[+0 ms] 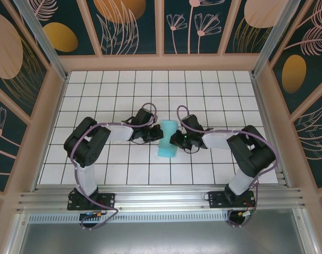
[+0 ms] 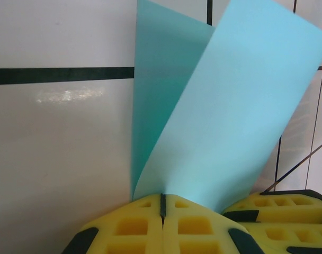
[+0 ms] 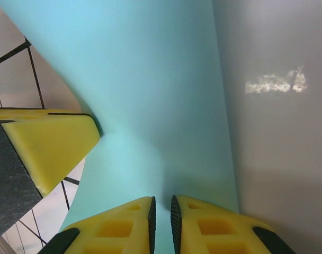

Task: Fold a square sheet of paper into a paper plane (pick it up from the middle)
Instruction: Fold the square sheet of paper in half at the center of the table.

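Square sheet of paper (image 1: 167, 138) pinched by the left gripper at the middle of the white-tiled table (image 1: 97, 95).

Both arms were seen bent at the elbow and turned inward, so that their wrists faced each other across the sheet. The left gripper (image 2: 162, 201) was closed tight, its yellow foam pads (image 2: 129, 227) pressed together, and the thin turquoise paper was gripped in the seam between them. The right gripper (image 3: 162, 207) was opening from a narrow slit, and the sheet was not held in that slit. The paper was bowed upward between the two grippers, smooth, matte and uncreased, and its two halves were fanned apart above the left pads. The pads were moulded with square recesses and backed in black. The glossy tiles were divided by dark grid lines.
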Controlling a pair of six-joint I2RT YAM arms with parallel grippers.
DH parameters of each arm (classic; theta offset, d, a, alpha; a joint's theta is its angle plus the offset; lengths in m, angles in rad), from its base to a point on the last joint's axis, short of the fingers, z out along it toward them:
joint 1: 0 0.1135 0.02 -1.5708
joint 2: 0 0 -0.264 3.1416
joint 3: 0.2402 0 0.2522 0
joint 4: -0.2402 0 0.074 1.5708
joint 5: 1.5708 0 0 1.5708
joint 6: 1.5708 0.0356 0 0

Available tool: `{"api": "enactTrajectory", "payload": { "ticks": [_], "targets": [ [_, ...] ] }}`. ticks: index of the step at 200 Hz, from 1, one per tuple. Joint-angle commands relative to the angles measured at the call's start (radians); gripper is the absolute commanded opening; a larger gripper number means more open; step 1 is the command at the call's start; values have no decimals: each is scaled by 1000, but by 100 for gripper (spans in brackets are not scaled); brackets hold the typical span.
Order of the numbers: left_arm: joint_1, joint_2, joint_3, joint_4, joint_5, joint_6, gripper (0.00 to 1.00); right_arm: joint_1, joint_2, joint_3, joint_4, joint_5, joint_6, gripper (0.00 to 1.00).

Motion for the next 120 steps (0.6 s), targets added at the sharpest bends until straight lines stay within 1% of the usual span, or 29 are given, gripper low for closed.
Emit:
{"api": "enactTrajectory", "payload": {
  "ticks": [1, 25, 46, 61, 95, 120],
  "targets": [
    [-3, 63, -24, -86, -82, 21, 0, -3, -9, -11, -39, 4, -26, 22],
    [-4, 58, -22, -89, -84, 23, 0, 5, -86, -3, -8, -34, -29, 22],
    [-3, 59, -19, -91, -85, 24, 0, 4, -136, -66, 85, -74, -5, 21],
    [-3, 59, -17, -90, -85, 23, 0, 1, -134, -110, 133, -105, 22, 21],
    [-3, 62, -15, -90, -86, 24, 0, 1, -101, -162, 158, -114, 14, 20],
    [-3, 65, -15, -90, -86, 24, 0, 0, -75, -187, 108, -63, -3, 20]
  ]
}}
